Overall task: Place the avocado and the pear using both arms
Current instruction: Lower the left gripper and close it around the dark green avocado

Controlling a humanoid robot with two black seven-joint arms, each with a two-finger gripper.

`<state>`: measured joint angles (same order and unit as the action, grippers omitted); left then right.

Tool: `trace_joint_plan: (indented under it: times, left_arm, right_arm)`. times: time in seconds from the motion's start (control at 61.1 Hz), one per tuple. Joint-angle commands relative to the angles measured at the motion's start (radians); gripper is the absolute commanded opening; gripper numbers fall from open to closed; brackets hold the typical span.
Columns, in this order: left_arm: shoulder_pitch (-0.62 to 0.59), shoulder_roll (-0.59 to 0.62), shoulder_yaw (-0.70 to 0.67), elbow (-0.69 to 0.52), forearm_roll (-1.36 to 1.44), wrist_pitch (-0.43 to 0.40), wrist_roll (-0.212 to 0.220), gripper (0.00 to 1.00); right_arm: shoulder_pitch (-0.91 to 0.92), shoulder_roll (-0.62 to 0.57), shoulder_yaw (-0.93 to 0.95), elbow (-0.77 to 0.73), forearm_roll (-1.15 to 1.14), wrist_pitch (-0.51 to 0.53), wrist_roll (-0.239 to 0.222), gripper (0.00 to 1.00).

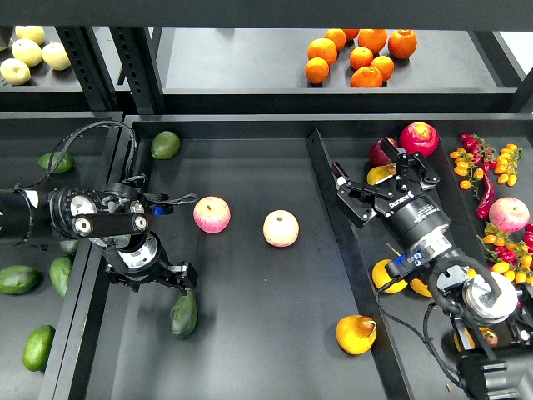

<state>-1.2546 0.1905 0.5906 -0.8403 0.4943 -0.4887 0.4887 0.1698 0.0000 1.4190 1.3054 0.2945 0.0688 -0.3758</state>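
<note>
A: Where is the avocado (184, 313) found?

B: It is seen lying on the dark middle tray (250, 350), near the tray's left wall, with its long axis running nearly away from the viewer, tipped slightly. The left end effector (171, 281) is held just above its far end, so the avocado lies directly toward the viewer from the fingers. The fingers are spread apart and nothing is held between them; whether the avocado is touched cannot be told.

A: And the pear (356, 334)?

B: It is seen near the tray's right edge, close to the divider (346, 221), stem end turned to the right. The right end effector (390, 173) is held well beyond it, over the right-hand compartment, beside a yellow fruit (381, 174) and a red apple (418, 137). Its fingers are parted; the yellow fruit is not gripped.

A: Which arm is judged nearer to which?

B: The left is judged nearer the avocado, the right nearer the pear. Two pink-and-yellow apples (211, 214) are left between.
</note>
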Motion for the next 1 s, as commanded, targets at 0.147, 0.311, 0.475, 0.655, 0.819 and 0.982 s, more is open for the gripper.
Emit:
trace_joint_plan:
  times: [0.147,0.311,0.475,0.655,0.819,0.982]
  left_arm:
    - [0.032,-0.023,-0.005,0.044,0.009,0.000,0.000,0.99]
    - [0.052,-0.036,-0.017,0.061,0.007,0.000,0.000,0.99]
    - [0.061,-0.049,-0.017,0.084,0.007,0.000,0.000,0.99]
    - [0.066,-0.066,-0.018,0.089,0.007,0.000,0.000,0.99]
    - [0.066,-0.080,-0.018,0.098,0.007,0.000,0.000,0.99]
    - [0.067,-0.097,-0.018,0.102,0.007,0.000,0.000,0.99]
  right_arm:
    - [-0.001,0.000,0.000,0.002,0.000,0.005,0.000,1.00]
    - [0.000,0.000,0.001,0.003,0.002,0.008,0.000,1.00]
    - [0.000,0.000,0.001,0.003,0.002,0.008,0.000,1.00]
    - [-0.001,0.000,0.001,0.002,0.002,0.008,0.000,1.00]
    - [-0.001,0.000,0.001,0.003,0.002,0.009,0.000,1.00]
    - [-0.001,0.000,0.001,0.002,0.002,0.009,0.000,1.00]
